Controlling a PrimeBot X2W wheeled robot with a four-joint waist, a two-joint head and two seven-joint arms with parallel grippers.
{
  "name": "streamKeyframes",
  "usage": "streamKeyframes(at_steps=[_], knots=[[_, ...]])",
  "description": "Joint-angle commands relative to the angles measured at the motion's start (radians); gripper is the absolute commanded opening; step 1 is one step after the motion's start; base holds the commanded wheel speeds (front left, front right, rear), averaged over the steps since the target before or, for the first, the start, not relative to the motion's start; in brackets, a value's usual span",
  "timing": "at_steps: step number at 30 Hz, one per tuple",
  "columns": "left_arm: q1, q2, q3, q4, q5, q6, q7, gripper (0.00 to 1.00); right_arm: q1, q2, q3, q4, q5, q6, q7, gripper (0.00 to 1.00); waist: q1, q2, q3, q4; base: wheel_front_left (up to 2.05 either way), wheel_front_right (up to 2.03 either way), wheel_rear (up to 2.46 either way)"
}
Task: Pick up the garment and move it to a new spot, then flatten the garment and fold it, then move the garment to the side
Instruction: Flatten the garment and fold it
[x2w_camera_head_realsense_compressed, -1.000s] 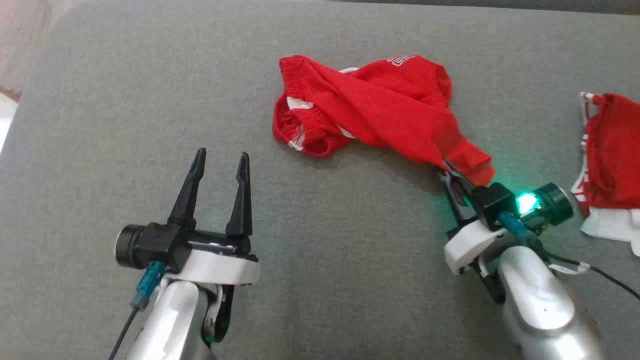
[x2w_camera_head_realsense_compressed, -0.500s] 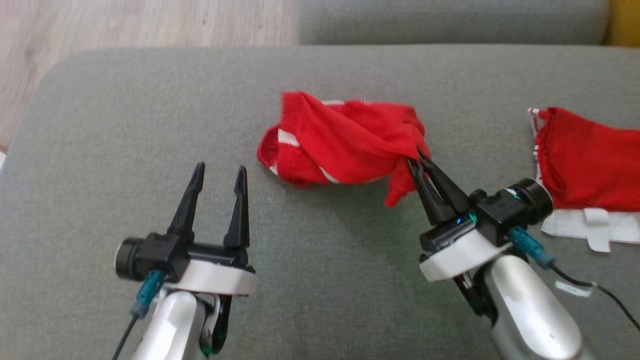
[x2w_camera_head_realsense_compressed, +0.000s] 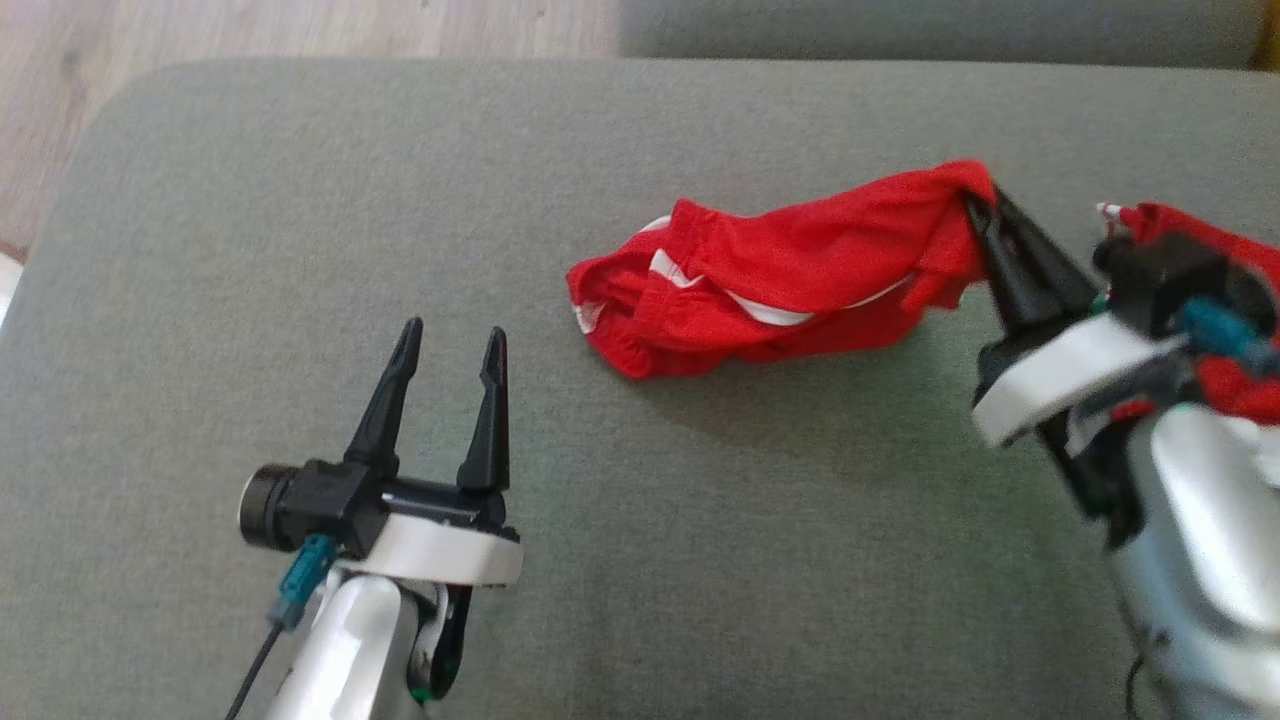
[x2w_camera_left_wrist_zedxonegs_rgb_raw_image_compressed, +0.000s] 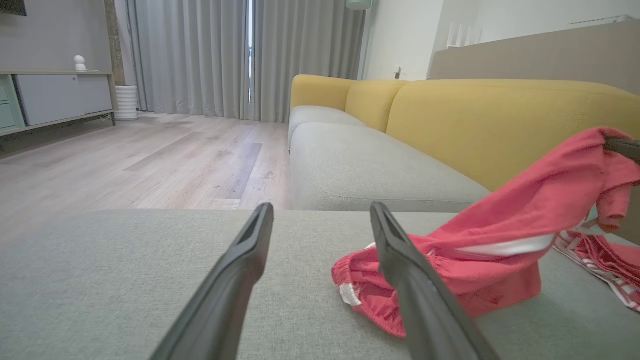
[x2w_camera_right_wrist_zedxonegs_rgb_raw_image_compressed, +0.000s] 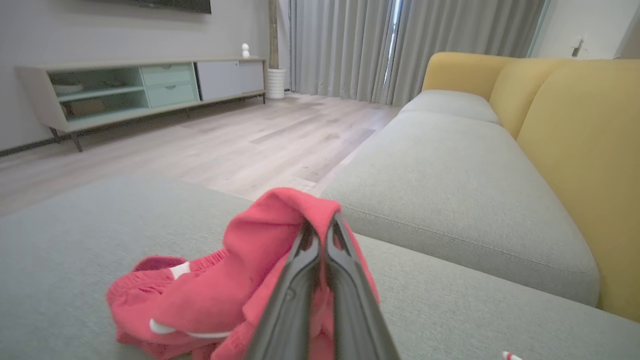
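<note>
In the head view, the red garment (x2w_camera_head_realsense_compressed: 790, 275) was seen stretched above the grey cushion (x2w_camera_head_realsense_compressed: 700, 560), its right end lifted and pinched in the clamped right gripper (x2w_camera_head_realsense_compressed: 985, 205). The left gripper (x2w_camera_head_realsense_compressed: 452, 345) was held spread and empty, apart from it. In the left wrist view, the garment's low end was seen resting on the cushion. In the right wrist view, cloth was seen draped over the closed fingertips (x2w_camera_right_wrist_zedxonegs_rgb_raw_image_compressed: 307, 235).
</note>
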Motion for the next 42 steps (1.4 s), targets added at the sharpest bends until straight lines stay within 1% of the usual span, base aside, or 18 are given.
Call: streamKeyframes(at_steps=[1, 2, 3, 8, 16, 17, 18, 21, 24, 27, 30, 36, 38, 42], knots=[[-0.058, 0.003, 0.024, -0.027, 0.01, -0.005, -0.01, 1.0, -0.081, -0.033, 0.006, 0.025, -0.001, 0.007, 0.018, 0.0, 0.0, 0.0, 0.029, 0.024, 0.0, 0.0, 0.0], [-0.064, 0.002, 0.02, -0.026, 0.01, -0.006, -0.01, 1.0, -0.1, -0.04, -0.004, 0.065, 0.009, 0.007, 0.028, 0.0, 0.0, 0.0, 0.034, 0.031, 0.0, 0.0, 0.0], [-0.064, 0.002, 0.02, -0.026, 0.01, -0.006, -0.01, 1.0, -0.1, -0.04, -0.004, 0.065, 0.009, 0.007, 0.028, 0.0, 0.0, 0.0, 0.034, 0.031, 0.0, 0.0, 0.0], [-0.084, 0.0, 0.009, -0.018, 0.006, -0.008, -0.01, 1.0, -0.193, -0.096, 0.014, 0.242, 0.009, 0.007, 0.04, 0.0, 0.0, 0.0, 0.059, 0.058, 0.0, 0.0, 0.0], [-0.098, -0.003, -0.009, -0.012, -0.002, -0.007, -0.01, 1.0, -0.328, -0.107, 0.052, 0.508, 0.065, 0.007, 0.063, 0.0, 0.0, 0.0, 0.087, 0.077, 0.0, 0.0, 0.0], [-0.101, -0.003, -0.012, -0.011, -0.004, -0.006, -0.01, 1.0, -0.357, -0.109, 0.054, 0.588, 0.064, 0.007, 0.094, 0.48, 0.0, 0.0, 0.091, 0.079, 0.0, 0.0, 0.0], [-0.103, -0.003, -0.013, -0.01, -0.005, -0.005, -0.01, 1.0, -0.371, -0.111, 0.057, 0.624, 0.055, 0.007, 0.107, 1.0, 0.0, 0.0, 0.092, 0.079, 0.0, 0.0, 0.0], [-0.109, -0.003, -0.017, -0.008, -0.008, -0.003, -0.01, 1.0, -0.408, -0.105, 0.06, 0.696, 0.032, 0.007, 0.095, 1.0, 0.0, 0.0, 0.095, 0.076, 0.0, 0.0, 0.0], [-0.113, -0.004, -0.016, -0.007, -0.009, 0.0, -0.01, 1.0, -0.436, -0.093, 0.049, 0.739, 0.03, 0.007, 0.049, 1.0, 0.0, 0.0, 0.092, 0.063, 0.0, 0.0, 0.0], [-0.114, -0.004, -0.011, -0.007, -0.007, 0.002, -0.01, 1.0, -0.451, -0.083, 0.043, 0.754, 0.022, 0.007, -0.018, 1.0, 0.0, 0.0, 0.083, 0.042, 0.0, 0.0, 0.0], [-0.112, -0.004, -0.002, -0.012, -0.003, 0.001, -0.01, 1.0, -0.451, -0.068, 0.023, 0.739, 0.023, 0.007, -0.104, 1.0, 0.0, 0.0, 0.07, 0.015, 0.0, 0.0, 0.0], [-0.099, -0.003, 0.04, -0.046, -0.002, 0.002, -0.01, 1.0, -0.37, -0.013, -0.023, 0.614, 0.04, 0.007, -0.269, 1.0, 0.0, 0.0, 0.047, -0.06, 0.0, 0.0, 0.0], [-0.093, -0.002, 0.05, -0.055, 0.002, 0.0, -0.01, 1.0, -0.316, 0.01, -0.049, 0.551, 0.029, 0.007, -0.297, 1.0, 0.0, 0.0, 0.038, -0.085, 0.0, 0.0, 0.0], [-0.083, -0.002, 0.063, -0.069, 0.007, -0.004, -0.01, 1.0, -0.171, 0.082, -0.125, 0.4, -0.013, 0.007, -0.32, 1.0, 0.0, 0.0, 0.025, -0.125, 0.0, 0.0, 0.0]])
